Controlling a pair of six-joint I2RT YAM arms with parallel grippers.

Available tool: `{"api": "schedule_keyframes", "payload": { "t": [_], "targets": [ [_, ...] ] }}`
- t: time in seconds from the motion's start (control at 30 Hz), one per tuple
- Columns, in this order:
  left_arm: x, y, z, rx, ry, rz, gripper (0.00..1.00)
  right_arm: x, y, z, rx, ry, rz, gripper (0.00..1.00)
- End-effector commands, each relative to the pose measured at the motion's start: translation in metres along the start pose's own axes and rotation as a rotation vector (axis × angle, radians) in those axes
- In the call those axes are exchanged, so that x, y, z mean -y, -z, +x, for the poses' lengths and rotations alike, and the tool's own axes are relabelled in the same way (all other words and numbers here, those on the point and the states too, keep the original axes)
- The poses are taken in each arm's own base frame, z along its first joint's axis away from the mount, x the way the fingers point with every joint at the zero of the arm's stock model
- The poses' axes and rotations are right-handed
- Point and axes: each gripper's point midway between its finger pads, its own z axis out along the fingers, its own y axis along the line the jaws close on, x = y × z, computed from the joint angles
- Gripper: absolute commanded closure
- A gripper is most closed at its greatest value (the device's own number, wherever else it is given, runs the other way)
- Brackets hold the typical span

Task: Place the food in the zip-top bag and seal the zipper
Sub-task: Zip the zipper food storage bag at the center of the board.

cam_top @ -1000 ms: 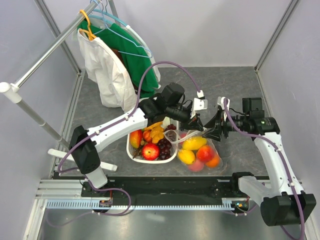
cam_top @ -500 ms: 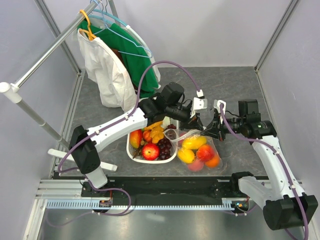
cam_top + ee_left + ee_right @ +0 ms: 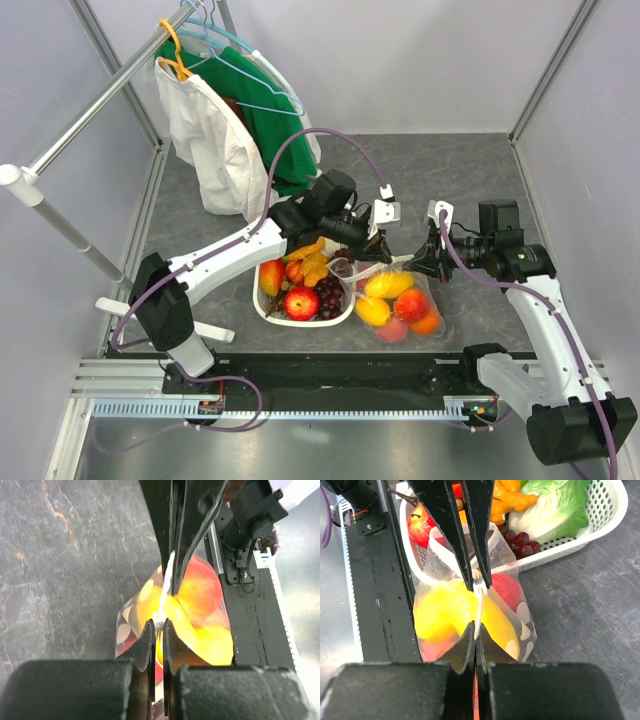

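Sealing the zipper, some food bagged
Left gripper and right gripper both pinch it; left has drawn away, seemingly closing more seam

We see the left gripper and the right gripper close together at the far edge of the zip-top bag. It lies full of fruit just beside the white basket, on the grey table.
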Motion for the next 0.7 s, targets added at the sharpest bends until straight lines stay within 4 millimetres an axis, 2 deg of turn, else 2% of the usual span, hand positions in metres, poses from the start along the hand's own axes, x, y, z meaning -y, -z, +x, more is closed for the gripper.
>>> {"api": "schedule_keyframes", "payload": {
  "t": [0.0,0.1,0.23,0.43,0.47,0.57,0.6,0.63,0.67],
  "targets": [
    [-0.005,0.023,0.018,-0.058,-0.003,-0.056,0.98,-0.002,0.011,-0.029,0.064,0.088,0.032,1.0],
    [-0.007,0.035,0.029,-0.084,-0.008,-0.078,0.98,0.003,0.016,-0.032,0.063,0.092,0.068,1.0],
    [-0.012,0.05,0.053,-0.129,0.001,-0.106,0.98,0.01,0.022,-0.036,0.072,0.087,0.095,1.0],
    [-0.01,0.059,0.068,-0.159,-0.012,-0.118,0.98,0.019,0.029,-0.045,0.093,0.08,0.113,1.0],
    [-0.01,0.059,0.067,-0.159,-0.01,-0.118,0.98,0.026,0.034,-0.046,0.095,0.077,0.141,1.0],
    [-0.015,0.058,0.05,-0.119,-0.007,-0.126,0.98,0.027,0.035,-0.044,0.076,0.113,0.143,1.0],
    [-0.019,0.06,0.03,-0.08,-0.027,-0.13,0.98,0.024,0.035,-0.038,0.06,0.098,0.133,1.0],
    [-0.021,0.059,0.02,-0.061,-0.03,-0.13,0.98,0.022,0.035,-0.036,0.05,0.102,0.125,1.0],
    [-0.025,0.055,0.015,-0.052,-0.008,-0.13,0.98,0.022,0.036,-0.035,0.036,0.149,0.121,0.9]
  ]
}}
